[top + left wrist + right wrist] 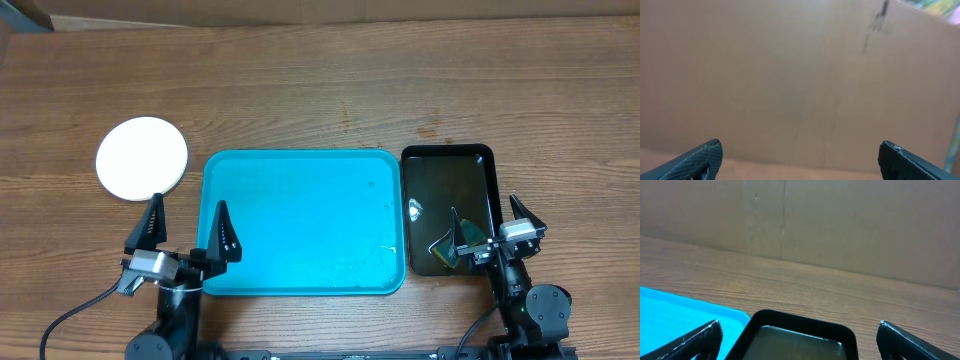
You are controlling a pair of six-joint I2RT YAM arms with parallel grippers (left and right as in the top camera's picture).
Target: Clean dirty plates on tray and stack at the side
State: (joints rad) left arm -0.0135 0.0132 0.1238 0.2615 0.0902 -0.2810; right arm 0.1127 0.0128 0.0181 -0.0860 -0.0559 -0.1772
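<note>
My left gripper (188, 218) stood wide open, gripping nothing, at the turquoise tray's (300, 200) near-left corner. The right gripper (484, 215) gaped just as wide, also gripping nothing, over the black tray (447, 170). The white plate (142, 158) lay on the table (400, 80) beyond, left of the turquoise tray.

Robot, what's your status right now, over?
Jaws open and empty on left gripper and right gripper. No plates on tray; white plate sits on table to its left. Nothing in the way; black tray on right.
</note>
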